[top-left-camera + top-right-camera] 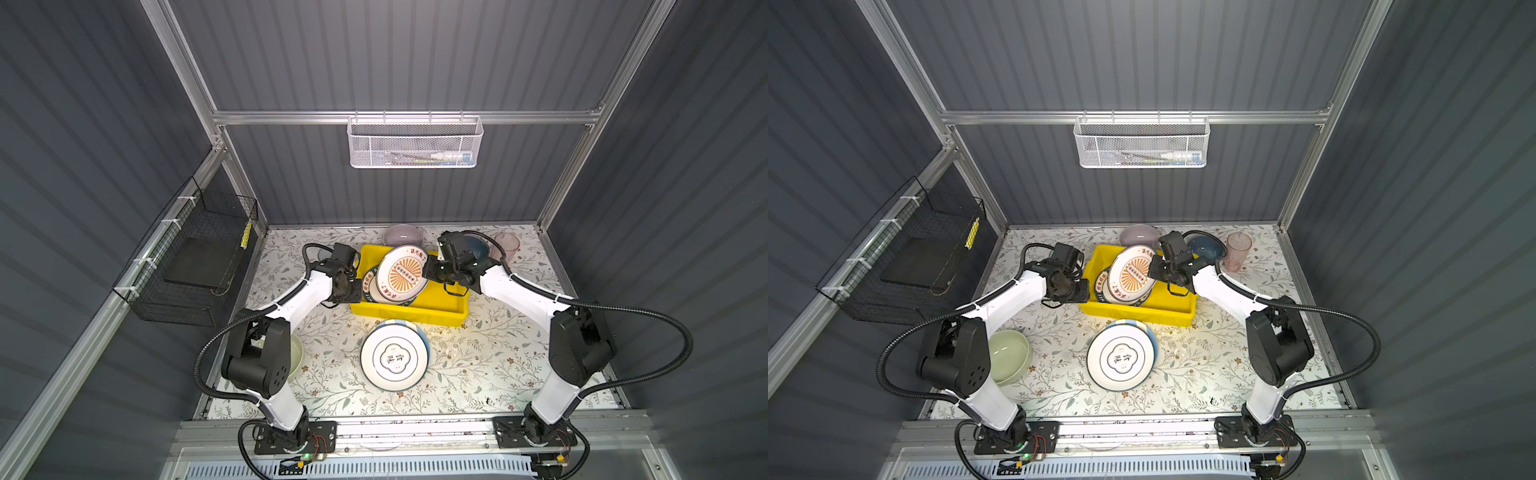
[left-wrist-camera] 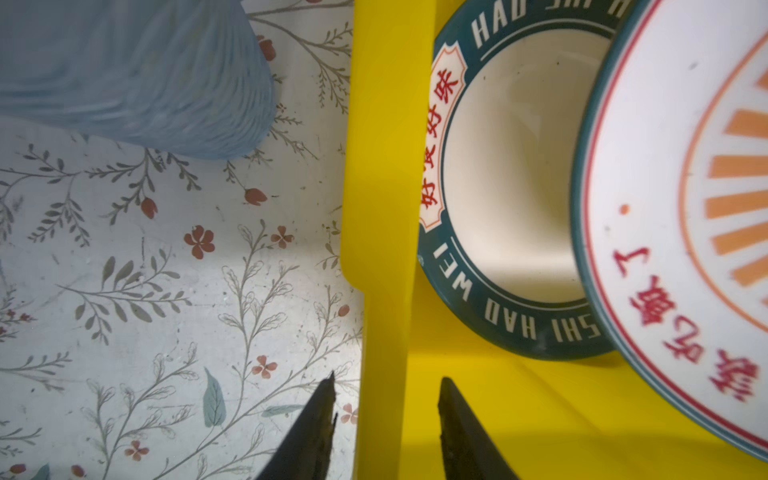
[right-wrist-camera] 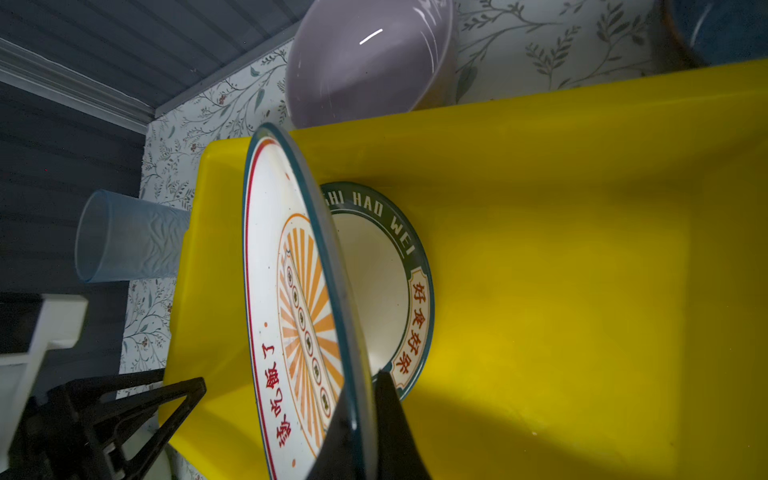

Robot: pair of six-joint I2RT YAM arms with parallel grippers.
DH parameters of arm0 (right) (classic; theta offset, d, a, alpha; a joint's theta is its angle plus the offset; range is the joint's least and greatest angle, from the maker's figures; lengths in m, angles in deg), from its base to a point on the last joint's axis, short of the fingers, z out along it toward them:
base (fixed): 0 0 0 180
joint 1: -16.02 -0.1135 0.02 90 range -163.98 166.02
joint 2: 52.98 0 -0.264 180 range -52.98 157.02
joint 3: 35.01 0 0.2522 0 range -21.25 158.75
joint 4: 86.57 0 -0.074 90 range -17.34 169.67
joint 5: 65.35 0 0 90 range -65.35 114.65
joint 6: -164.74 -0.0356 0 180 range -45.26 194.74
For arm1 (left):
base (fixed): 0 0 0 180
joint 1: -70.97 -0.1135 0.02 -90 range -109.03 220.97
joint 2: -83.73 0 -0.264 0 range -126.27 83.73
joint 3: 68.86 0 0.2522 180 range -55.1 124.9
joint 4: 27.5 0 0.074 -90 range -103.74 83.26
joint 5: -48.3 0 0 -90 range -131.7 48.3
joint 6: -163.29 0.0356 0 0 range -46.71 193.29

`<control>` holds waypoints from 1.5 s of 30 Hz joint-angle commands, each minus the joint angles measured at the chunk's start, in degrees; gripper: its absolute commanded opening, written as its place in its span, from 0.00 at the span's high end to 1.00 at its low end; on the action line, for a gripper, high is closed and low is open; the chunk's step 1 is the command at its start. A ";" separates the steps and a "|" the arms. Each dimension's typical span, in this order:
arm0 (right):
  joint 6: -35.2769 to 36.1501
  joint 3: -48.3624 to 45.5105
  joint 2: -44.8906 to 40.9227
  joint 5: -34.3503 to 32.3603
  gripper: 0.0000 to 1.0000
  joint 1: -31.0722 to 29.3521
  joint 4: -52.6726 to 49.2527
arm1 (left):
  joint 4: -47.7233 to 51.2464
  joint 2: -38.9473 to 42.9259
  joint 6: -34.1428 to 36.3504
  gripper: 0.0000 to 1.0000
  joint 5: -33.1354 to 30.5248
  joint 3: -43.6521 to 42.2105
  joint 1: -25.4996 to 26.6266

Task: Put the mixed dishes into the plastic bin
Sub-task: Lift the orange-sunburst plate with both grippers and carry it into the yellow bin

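Over the bin (image 3: 540, 208), right end effector (image 3: 362, 399) pinched the sunburst plate (image 3: 299, 299), tilted for stacking; left end effector (image 2: 388, 378), spread, straddled its wall.

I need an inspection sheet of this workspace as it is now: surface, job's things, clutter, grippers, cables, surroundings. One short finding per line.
Surface: floral table top, no spill seen.
Job's things: yellow bin holds green-rimmed plate; orange sunburst plate tilted over it; white plate stacked on striped plate in front of the bin; lilac bowl, dark blue bowl and pink tumbler behind it; blue tumbler by its left end; pale green bowl near the left arm.
Clutter: nothing seen.
Grippers: right gripper jaws shut on the sunburst plate's rim; left gripper jaws open astride the bin's left wall.
Cables: black conduit loops off each arm.
Surroundings: white mesh basket on back rail; black wire basket on left wall.
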 commanded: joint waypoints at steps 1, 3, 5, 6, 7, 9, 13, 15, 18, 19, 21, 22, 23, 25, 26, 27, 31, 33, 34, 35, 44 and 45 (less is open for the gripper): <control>-2.33 1.92 0.94 0.42 1.00 -0.68 3.13 | 0.56 -0.34 0.44 0.58 1.76 2.14 -0.41; -2.92 1.94 2.19 0.83 1.00 -0.86 3.97 | 0.69 -0.26 0.36 0.58 2.17 2.15 -0.41; -3.45 2.02 3.55 1.68 1.00 -0.91 5.04 | 0.56 -0.16 0.27 0.59 2.66 1.99 -0.40; -3.95 2.18 4.40 2.04 1.00 -0.86 5.67 | 0.52 -0.17 0.27 0.59 3.03 1.96 -0.41; -4.19 2.58 5.27 2.60 1.00 -0.90 5.69 | 0.40 -0.17 0.20 0.60 3.30 1.88 -0.41; -4.66 3.35 6.79 3.22 1.00 -0.86 5.97 | 0.14 -0.07 -0.01 0.61 3.61 1.53 -0.41; -5.76 3.67 8.94 4.93 1.00 -0.94 7.14 | -0.28 0.18 -0.02 0.63 5.17 1.18 -0.41; -6.05 3.50 9.49 5.40 1.00 -1.01 7.75 | -0.41 0.36 -0.07 0.65 5.24 0.91 -0.41; -6.22 3.99 10.45 6.72 0.98 -0.95 7.87 | -0.29 0.45 -0.04 0.68 5.37 0.91 -0.41; -6.22 4.00 10.75 7.05 0.97 -0.99 7.91 | -0.30 0.49 -0.07 0.68 5.37 0.83 -0.41; -6.39 4.11 11.35 7.49 0.95 -1.01 7.87 | -0.32 0.61 -0.08 0.68 5.35 0.83 -0.41; -6.47 4.11 11.64 7.69 0.94 -0.95 7.90 | -0.32 0.64 -0.10 0.68 5.37 0.82 -0.41; -6.61 4.11 11.85 8.08 0.92 -0.95 7.90 | -0.25 0.67 -0.09 0.68 5.44 0.89 -0.41; -6.83 4.36 12.43 9.12 0.87 -0.97 8.01 | -0.32 0.96 -0.16 0.68 5.71 0.87 -0.41; -6.99 4.60 12.67 9.31 0.85 -0.98 7.81 | -0.32 1.11 -0.28 0.68 5.72 0.82 -0.41; -7.10 4.59 12.80 9.47 0.83 -0.95 7.73 | -0.32 1.23 -0.32 0.68 5.72 0.90 -0.41; -6.46 5.24 13.20 8.48 0.68 -1.04 5.72 | -0.23 1.68 -0.40 0.68 5.94 1.00 -0.47; -5.58 5.61 13.16 7.40 0.65 -1.12 4.06 | -0.15 1.98 -0.42 0.68 6.11 0.89 -0.42; -5.20 5.73 13.16 6.89 0.64 -1.06 3.54 | -0.15 2.12 -0.42 0.68 6.20 0.86 -0.46; -4.87 5.84 13.07 6.43 0.64 -1.09 2.91 | -0.05 2.20 -0.42 0.67 6.32 0.82 -0.44; -0.63 10.21 14.58 -0.26 0.55 -2.59 -5.09 | 0.75 2.54 0.19 0.65 8.37 1.82 -0.42; -0.21 10.87 14.95 -0.87 0.54 -2.82 -6.10 | 0.80 2.56 0.15 0.65 8.59 1.92 -0.47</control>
